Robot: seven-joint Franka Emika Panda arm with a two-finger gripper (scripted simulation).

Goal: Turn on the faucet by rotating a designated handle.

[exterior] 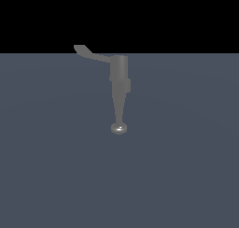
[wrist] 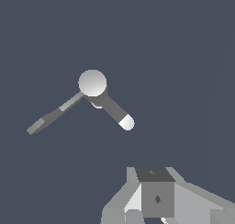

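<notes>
Grey and dull, the small faucet (exterior: 119,82) stands alone on the flat blue-grey floor (exterior: 186,175). Its thin flat grey handle (exterior: 91,54) sticks out sideways from the top, easy to push. The robot's grey gripper (wrist: 156,198) hangs above, apart from it. I cannot tell if its fingers are spread.

The faucet (exterior: 119,77) is small and matte grey, standing on the slate-blue floor. Its cylindrical body is upright, tapering down to a shiny rounded foot, and its short spout sticks out from the side. The handle (exterior: 91,54), a thin flat grey lever, sticks out from the cylinder's top toward the exterior view's left, its widened end slightly upturned. From above, the round cap (wrist: 92,82) shows lever (wrist: 53,115) and spout (wrist: 114,112) splayed apart.
</notes>
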